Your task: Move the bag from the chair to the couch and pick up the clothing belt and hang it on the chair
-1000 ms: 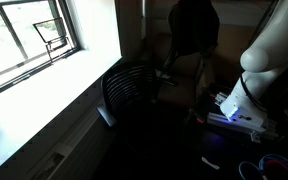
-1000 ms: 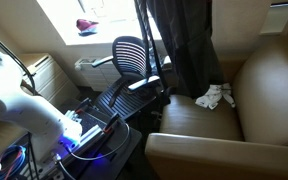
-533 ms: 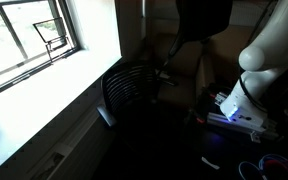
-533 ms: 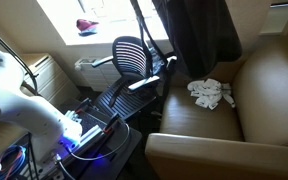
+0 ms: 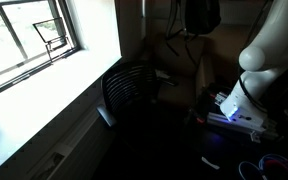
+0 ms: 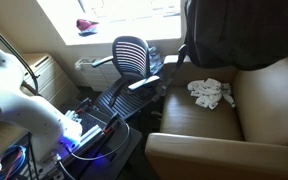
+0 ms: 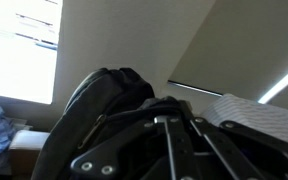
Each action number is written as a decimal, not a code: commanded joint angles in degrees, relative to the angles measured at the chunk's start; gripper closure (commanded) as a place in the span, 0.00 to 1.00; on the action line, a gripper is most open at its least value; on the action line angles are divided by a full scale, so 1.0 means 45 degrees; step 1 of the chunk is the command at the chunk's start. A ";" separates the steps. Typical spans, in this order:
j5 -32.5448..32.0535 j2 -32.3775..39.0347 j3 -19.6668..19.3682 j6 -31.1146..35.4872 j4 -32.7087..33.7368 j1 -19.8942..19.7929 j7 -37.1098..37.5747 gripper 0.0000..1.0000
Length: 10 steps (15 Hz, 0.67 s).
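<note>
The bag hanging from the hand is soft, matt, near-black cloth, folding limply. The hand itself looks like dull black metal or hard plastic; it's too dim to say which. Below it, the couch is smooth tan upholstery with a faint sheen. Off to the hand's side, the chair has thin black slats, slightly glossy.

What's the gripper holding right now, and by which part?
The bag, hanging above the couch; the gripper is shut on its top, exact spot hidden.
</note>
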 commanded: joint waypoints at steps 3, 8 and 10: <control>-0.1012 -0.0194 0.0914 0.3256 -0.3757 0.1473 0.0904 1.00; -0.2512 0.0691 0.0785 0.7517 -0.7138 0.3235 0.1342 1.00; -0.1491 0.1598 0.0250 0.9762 -0.8027 0.4251 0.0527 1.00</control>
